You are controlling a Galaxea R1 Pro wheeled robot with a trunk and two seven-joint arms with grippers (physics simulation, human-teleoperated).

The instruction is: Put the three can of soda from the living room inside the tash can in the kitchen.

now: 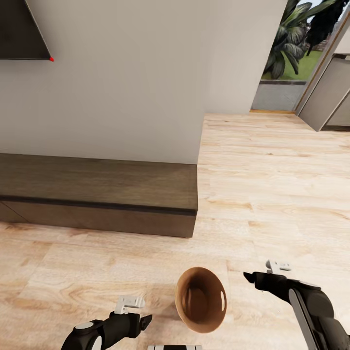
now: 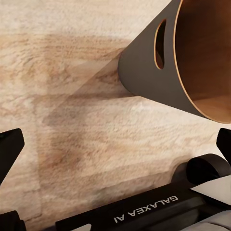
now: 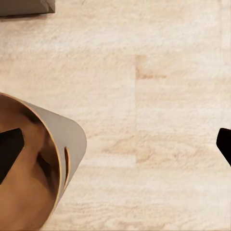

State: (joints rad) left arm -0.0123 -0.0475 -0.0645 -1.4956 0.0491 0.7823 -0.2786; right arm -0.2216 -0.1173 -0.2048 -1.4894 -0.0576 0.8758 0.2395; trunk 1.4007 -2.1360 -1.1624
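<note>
Tash can (image 1: 201, 300) on wood floor (image 1: 272, 194) between left pincer (image 1: 141, 318) and right pincer (image 1: 253, 278), both spread, empty. Risk: base rolling forward knocks bin over.

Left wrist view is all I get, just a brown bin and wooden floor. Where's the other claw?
Observer: The right claw hangs on the bin's right side, open and not touching it.
Operator: What's in front of us?
Observer: A low wooden cabinet against a white wall, ahead on the left.
Operator: Is there a way out?
Observer: Ahead on the right, past the wall's corner, is an opening with green plants outside.
</note>
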